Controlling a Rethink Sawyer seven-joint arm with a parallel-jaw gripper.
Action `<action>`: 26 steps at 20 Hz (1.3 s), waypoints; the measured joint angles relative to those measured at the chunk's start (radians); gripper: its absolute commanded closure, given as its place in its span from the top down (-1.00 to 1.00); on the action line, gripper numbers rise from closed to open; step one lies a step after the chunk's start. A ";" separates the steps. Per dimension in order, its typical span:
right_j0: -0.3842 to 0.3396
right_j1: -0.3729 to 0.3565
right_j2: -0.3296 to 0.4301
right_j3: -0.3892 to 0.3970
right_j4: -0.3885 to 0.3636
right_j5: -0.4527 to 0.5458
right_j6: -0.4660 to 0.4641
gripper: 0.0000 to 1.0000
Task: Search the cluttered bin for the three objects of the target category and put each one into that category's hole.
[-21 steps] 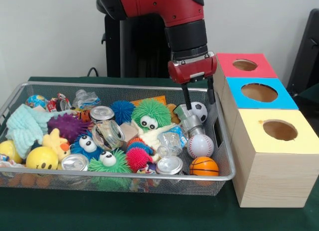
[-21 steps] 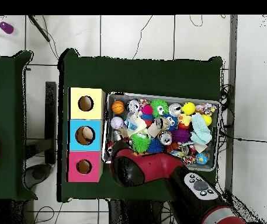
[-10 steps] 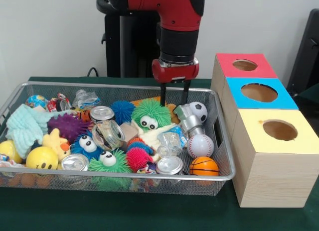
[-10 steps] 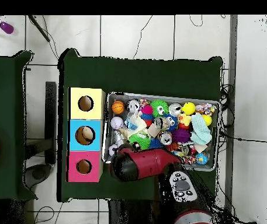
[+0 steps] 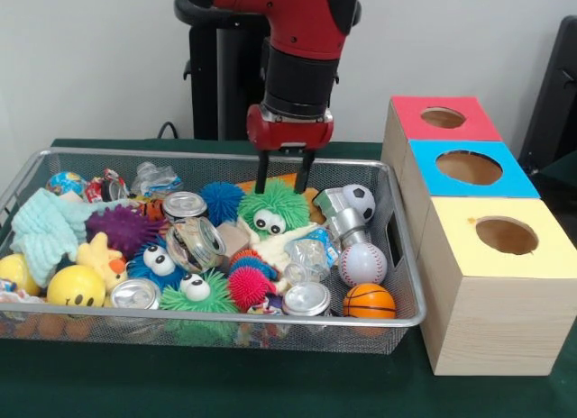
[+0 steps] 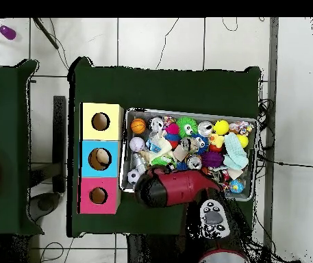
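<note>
- green cloth covers the desk (image 5: 270, 391), where a wire bin (image 5: 397, 256) of jumbled toys sits beside three boxes with holes, so sorted finds have only a short way to travel.
- the hand (image 5: 283, 177) hangs empty, fingers spread, tips just above the green fuzzy toy (image 5: 272, 207), seemingly poised to pick or search.
- which category is wanted cannot be told; the sports balls lie below and to the side of the hand toward the boxes: a soccer ball (image 5: 361, 200), a baseball (image 5: 362, 263), a basketball (image 5: 369, 301).
- crushed cans (image 5: 184, 204) lie scattered to the other side.
</note>
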 measured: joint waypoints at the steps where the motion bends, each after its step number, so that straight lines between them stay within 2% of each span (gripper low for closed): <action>1: 0.002 0.004 -0.006 -0.006 0.003 0.000 0.000 1.00; 5: 0.017 0.047 -0.044 -0.076 0.049 0.012 0.000 1.00; 10: 0.028 0.074 -0.062 -0.123 0.101 0.045 0.000 1.00; 22: 0.044 0.069 -0.067 -0.137 0.207 0.071 0.000 1.00; 26: 0.054 0.059 -0.068 -0.139 0.248 0.115 0.000 1.00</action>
